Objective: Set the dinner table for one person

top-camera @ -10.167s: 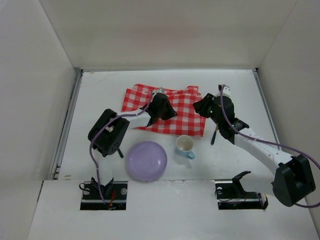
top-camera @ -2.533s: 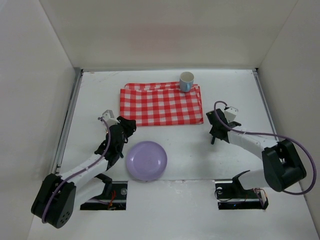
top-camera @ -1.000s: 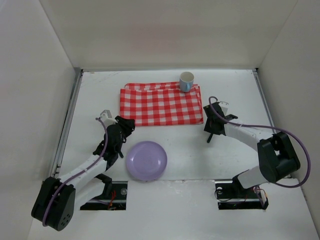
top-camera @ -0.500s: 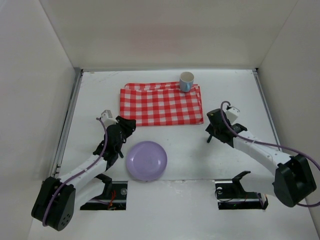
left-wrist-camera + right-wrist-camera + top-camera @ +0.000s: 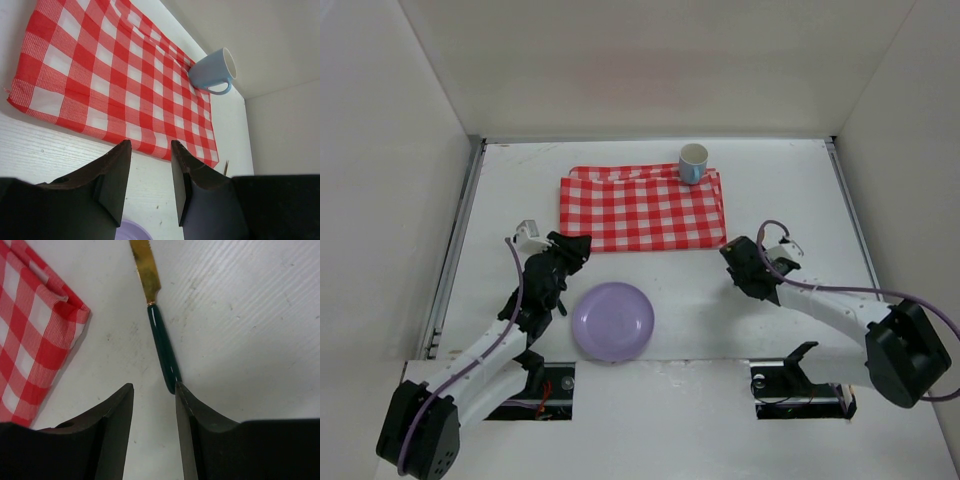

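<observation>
On the white dinner table (image 5: pixel 790 180) a red-and-white checked cloth (image 5: pixel 645 210) lies at the back, with a light blue mug (image 5: pixel 693 162) standing at its far right corner. Near the front sits a lilac plate (image 5: pixel 612 321). A knife with a gold blade (image 5: pixel 145 270) and a dark green handle (image 5: pixel 162 345) lies just right of the cloth's corner (image 5: pixel 35 340). My right gripper (image 5: pixel 153 386) is open, low over the table, and its right finger is beside the handle's end. My left gripper (image 5: pixel 150 145) is open and empty between the plate and the cloth. From above the knife is hidden under the right gripper (image 5: pixel 738 262).
Grey rails (image 5: pixel 455 250) run along both side edges of the table, and white walls close it in on three sides. The left gripper (image 5: pixel 565 255) hovers just left of the plate's far rim. In the left wrist view the mug (image 5: pixel 212 70) shows behind the cloth (image 5: pixel 115 85).
The right gripper has swung down and toward the near side, onto the knife's handle end. The left gripper has moved left and up. The mug has moved from in front of the cloth to its far right corner, and the cloth has shifted; the plate has not moved.
</observation>
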### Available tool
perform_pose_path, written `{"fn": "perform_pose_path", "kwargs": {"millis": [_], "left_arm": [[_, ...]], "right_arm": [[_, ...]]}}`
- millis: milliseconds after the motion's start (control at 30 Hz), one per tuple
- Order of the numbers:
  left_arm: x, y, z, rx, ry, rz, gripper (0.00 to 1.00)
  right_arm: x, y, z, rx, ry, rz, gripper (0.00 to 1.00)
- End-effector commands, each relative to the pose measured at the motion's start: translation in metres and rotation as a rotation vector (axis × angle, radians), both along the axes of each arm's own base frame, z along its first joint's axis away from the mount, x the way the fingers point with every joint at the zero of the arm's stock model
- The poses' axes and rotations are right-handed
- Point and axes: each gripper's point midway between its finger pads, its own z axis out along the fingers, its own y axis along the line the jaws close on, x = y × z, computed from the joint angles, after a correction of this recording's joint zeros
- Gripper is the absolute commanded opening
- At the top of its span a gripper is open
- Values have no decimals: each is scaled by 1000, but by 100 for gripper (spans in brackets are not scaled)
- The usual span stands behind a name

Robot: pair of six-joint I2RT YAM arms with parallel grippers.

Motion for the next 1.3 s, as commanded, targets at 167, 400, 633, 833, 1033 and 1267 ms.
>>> {"fn": "perform_pose_path", "kwargs": {"millis": [167,400,633,833,1033,1267], "left_arm": [[-6,-5,1,-28,-5,-20,35],[-6,-6,-1,-28,-5,-23,35],[-7,-8,0,-29,-6,-32,35],[-8,-8,1,-32,-10,-32,35],[-7,-6,-2,-27,-4,-23,35],[-7,-4,-1,-30,-8,-18,35]], "right_arm": [[-6,-19,-19,-8,10,-253,38],[16,-19,-12,-76,12,-208,44],[22,-11,-14,-91,26,-169,43],[20,-5,-18,-77,53,-150,37],[15,6,-16,-38,66,-89,25],[17,23,-25,-11,95,-15,16]]}}
